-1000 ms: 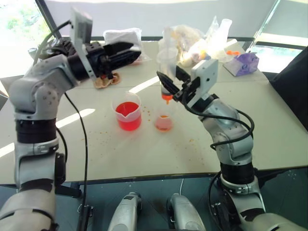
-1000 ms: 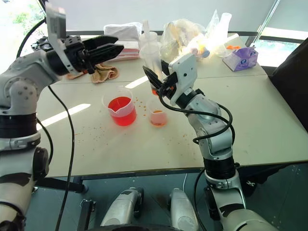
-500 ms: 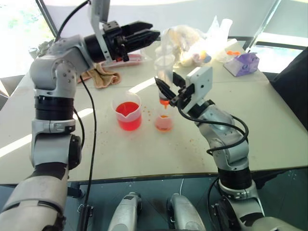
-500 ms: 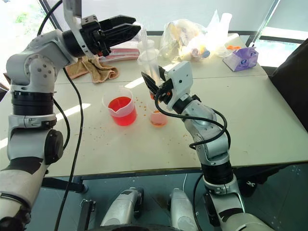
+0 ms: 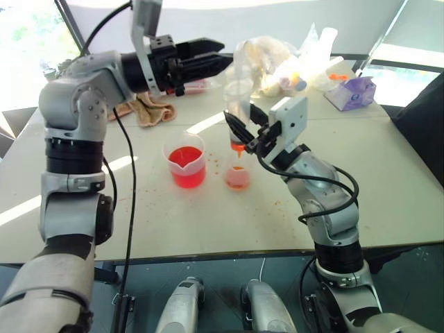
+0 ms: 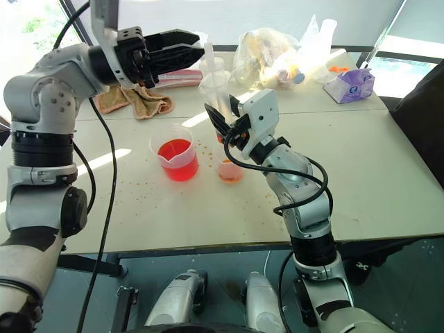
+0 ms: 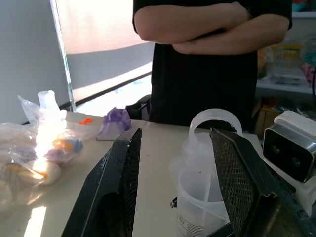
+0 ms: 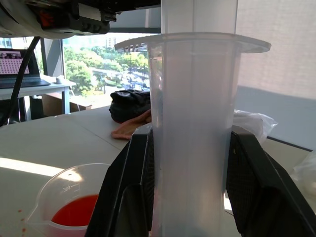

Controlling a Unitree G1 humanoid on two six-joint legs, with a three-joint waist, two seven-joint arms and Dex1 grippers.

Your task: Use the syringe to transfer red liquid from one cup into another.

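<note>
The right pincer pinches the syringe by its clear barrel and holds it upright, its small orange tip hanging right over the smaller cup, plainly so whatever is pushed out drops straight in. That cup shows only a little pale orange-pink at the bottom. Just beside it on the worktop stands the larger lipped cup, holding the bright red liquid.

The left pincer is raised high and points across toward the top of the syringe with its two black fingers spread. In its wrist view the plunger's ring sits off to the right, behind the right finger's tip, so I judge it is still being lined up to close on the ring or bear down on it and press. Whether a finger already touches the plunger I can't quite make out.

Orange droplets speckle the worktop around the cups. A person in black stands at the right-hand side of the worktop, arms folded.
</note>
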